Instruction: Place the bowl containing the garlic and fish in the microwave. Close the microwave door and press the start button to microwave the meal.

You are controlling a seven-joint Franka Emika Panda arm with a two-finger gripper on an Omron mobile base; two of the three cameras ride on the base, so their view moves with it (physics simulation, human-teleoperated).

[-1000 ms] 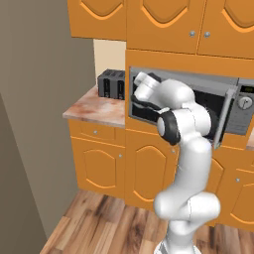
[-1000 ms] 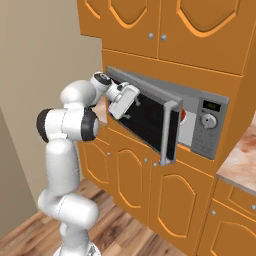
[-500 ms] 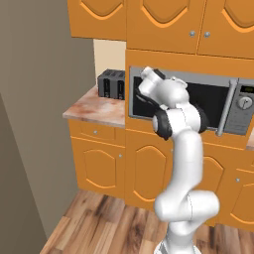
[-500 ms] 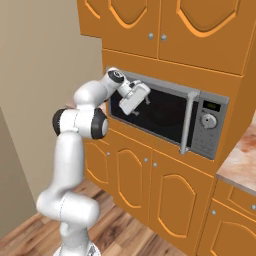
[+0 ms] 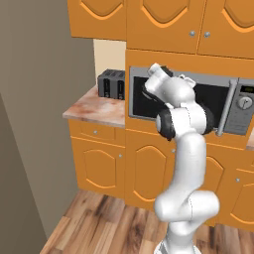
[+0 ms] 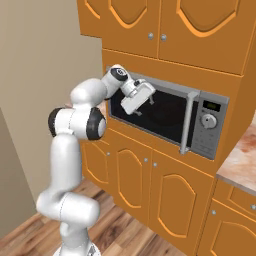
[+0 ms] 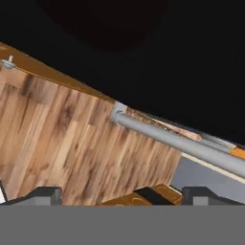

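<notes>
Door shut, start button next

The microwave door (image 6: 155, 114) lies flush against the microwave (image 6: 167, 117), its handle (image 6: 186, 123) beside the control panel (image 6: 208, 127). The hand (image 6: 140, 102), fingers spread and holding nothing, hovers at the glass. Bowl, garlic and fish can't be made out through it. Next, I judge, the hand must cross right to the start button.
</notes>
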